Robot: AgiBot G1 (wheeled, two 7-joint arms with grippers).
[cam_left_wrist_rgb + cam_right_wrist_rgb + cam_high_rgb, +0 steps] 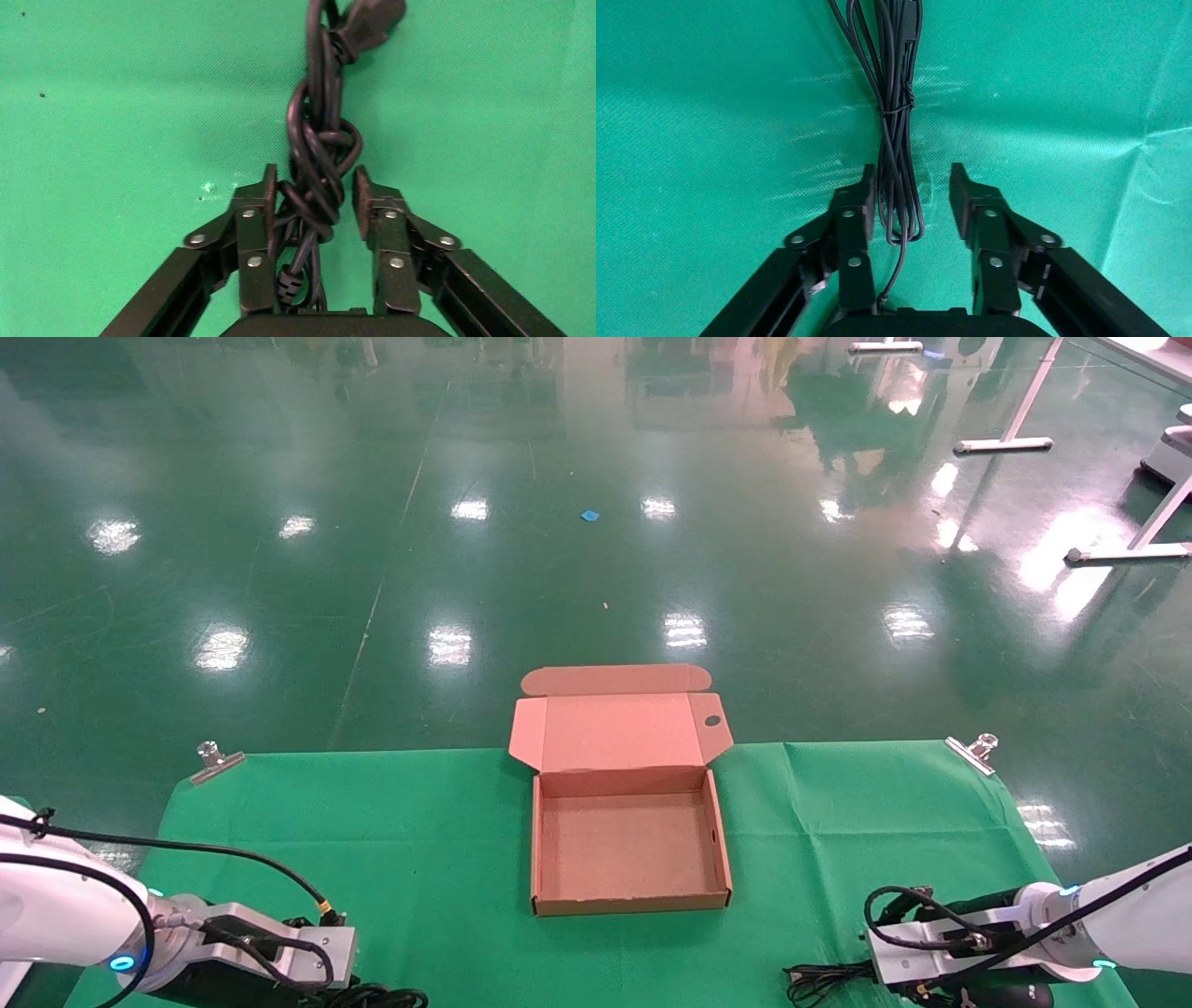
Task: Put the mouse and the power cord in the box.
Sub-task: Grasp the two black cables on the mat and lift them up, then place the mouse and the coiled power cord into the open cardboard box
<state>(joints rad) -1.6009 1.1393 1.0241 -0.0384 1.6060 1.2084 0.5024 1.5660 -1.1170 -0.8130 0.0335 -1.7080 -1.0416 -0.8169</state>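
The brown cardboard box (629, 900) lies open and empty at the middle of the green cloth, its lid (616, 732) folded back. The power cord (318, 151), a knotted black bundle with a chunky plug (369, 21), lies on the cloth. My left gripper (315, 180) is open and straddles it at the near left. Only the top of the black mouse (1012, 997) shows in the head view at the near right edge. Its thin tied wire (895, 133) runs between the fingers of my open right gripper (911, 177), loosely, with a gap on one side.
A green cloth (419, 840) covers the table, held by metal clips at the far left corner (216, 761) and the far right corner (973, 750). Beyond the far edge is shiny green floor, with white table legs (1010, 441) at the far right.
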